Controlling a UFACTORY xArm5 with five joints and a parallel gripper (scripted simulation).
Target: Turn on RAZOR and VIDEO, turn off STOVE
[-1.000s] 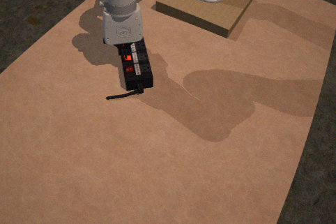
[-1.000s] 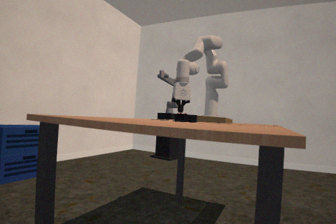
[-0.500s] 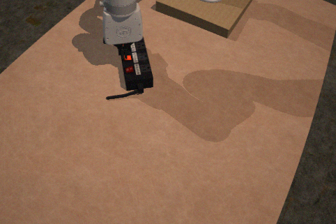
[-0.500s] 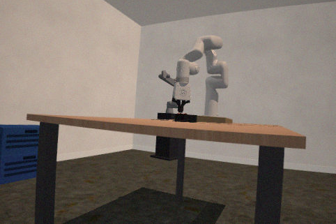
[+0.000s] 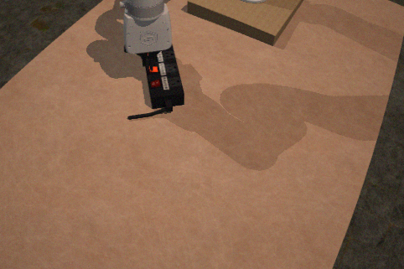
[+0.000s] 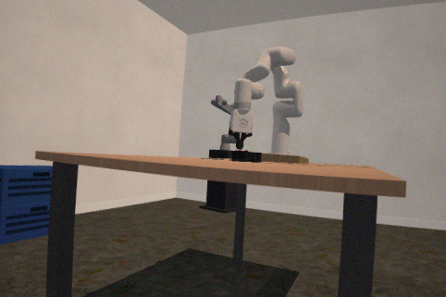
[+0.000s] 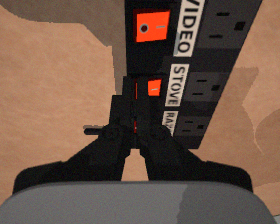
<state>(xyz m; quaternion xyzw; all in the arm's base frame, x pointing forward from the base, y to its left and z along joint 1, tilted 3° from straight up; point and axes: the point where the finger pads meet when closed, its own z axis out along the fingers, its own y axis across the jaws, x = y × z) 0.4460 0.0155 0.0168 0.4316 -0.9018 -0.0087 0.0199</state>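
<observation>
A black power strip lies flat on the table, right way up. Its labels read VIDEO, STOVE and RAZOR along its length. The VIDEO switch shows bright orange. The STOVE switch is orange and half hidden by my fingers. The RAZOR switch is dark red. My gripper is shut and empty, fingertips down on the switch row between VIDEO and STOVE. In the top view the wrist body hides the fingers.
The strip's short black cable sticks out to the left at the RAZOR end. The arm's base stands on a wooden block at the back of the table. A blue crate stands on the floor at the left.
</observation>
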